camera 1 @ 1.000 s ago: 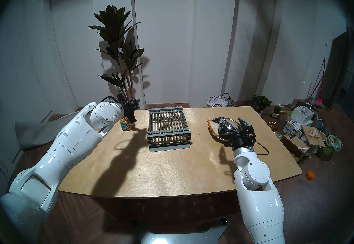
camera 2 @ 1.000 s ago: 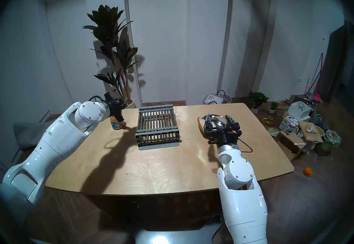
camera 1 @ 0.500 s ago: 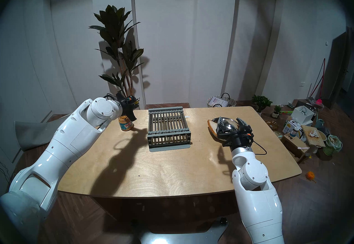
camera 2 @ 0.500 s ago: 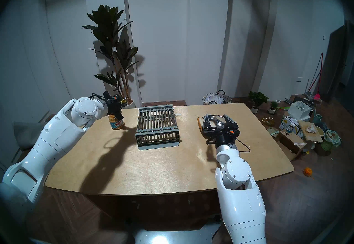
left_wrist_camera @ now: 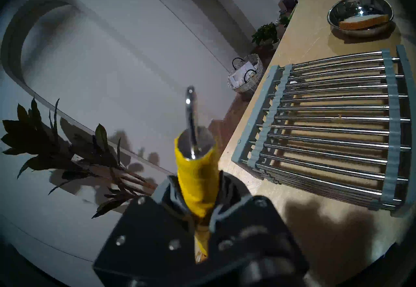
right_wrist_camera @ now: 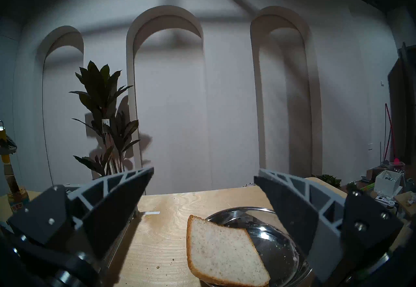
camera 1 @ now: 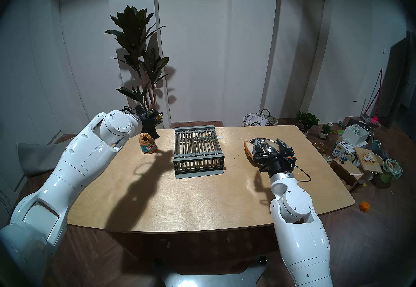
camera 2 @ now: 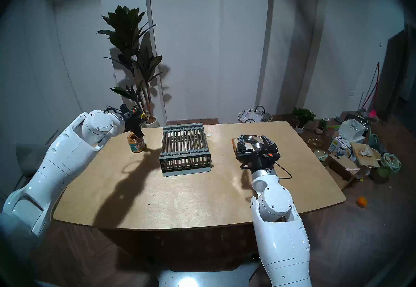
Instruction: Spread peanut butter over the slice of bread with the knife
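Knife (left_wrist_camera: 196, 174), clamped in the left gripper (left_wrist_camera: 202, 210), is lifting out of the jar (camera 1: 148, 143), likely loaded for the bread (right_wrist_camera: 222, 255) in the dish (right_wrist_camera: 279, 255), where the right gripper (right_wrist_camera: 203, 180) waits open.

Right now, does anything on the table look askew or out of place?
Yes: the slice of bread lies tilted, propped on the steel dish's rim with one end overhanging the table. The peanut butter jar stands upright and open.

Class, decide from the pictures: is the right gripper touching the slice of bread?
Apart. In the right wrist view the right gripper stands open above the table, and the slice of bread lies below between its fingers, clear of both.
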You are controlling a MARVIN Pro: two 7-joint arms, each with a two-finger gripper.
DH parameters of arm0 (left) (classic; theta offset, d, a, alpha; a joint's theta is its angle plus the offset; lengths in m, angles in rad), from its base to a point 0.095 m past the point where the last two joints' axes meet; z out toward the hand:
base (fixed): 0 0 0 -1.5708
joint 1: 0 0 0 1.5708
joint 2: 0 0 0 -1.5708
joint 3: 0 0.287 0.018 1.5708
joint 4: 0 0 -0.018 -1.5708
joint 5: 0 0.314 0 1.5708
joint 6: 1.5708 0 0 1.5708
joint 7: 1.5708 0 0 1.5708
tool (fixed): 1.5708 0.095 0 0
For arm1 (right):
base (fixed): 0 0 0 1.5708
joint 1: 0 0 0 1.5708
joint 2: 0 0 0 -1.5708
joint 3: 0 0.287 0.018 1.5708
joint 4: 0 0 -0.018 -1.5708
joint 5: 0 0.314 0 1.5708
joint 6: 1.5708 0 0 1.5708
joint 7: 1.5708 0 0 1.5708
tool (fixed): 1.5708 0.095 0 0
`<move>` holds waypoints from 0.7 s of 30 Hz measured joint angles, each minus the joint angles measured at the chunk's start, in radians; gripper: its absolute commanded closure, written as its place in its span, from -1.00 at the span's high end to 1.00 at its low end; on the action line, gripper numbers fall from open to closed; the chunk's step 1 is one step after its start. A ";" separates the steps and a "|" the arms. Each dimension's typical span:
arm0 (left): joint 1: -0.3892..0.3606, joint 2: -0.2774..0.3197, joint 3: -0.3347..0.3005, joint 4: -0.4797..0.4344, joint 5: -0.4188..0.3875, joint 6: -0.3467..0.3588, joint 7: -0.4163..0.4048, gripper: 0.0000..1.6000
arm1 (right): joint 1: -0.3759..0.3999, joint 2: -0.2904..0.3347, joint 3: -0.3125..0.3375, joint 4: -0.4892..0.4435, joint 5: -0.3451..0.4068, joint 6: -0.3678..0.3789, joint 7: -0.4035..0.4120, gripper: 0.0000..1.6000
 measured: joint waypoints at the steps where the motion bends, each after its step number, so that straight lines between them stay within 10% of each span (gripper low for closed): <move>1: -0.001 0.000 0.000 0.002 0.002 -0.002 0.000 -1.00 | 0.001 0.000 -0.001 0.001 0.000 0.000 0.000 1.00; 21: -0.001 -0.019 0.000 0.038 0.019 -0.031 0.016 -1.00 | 0.006 0.000 -0.006 0.005 0.001 0.000 -0.006 1.00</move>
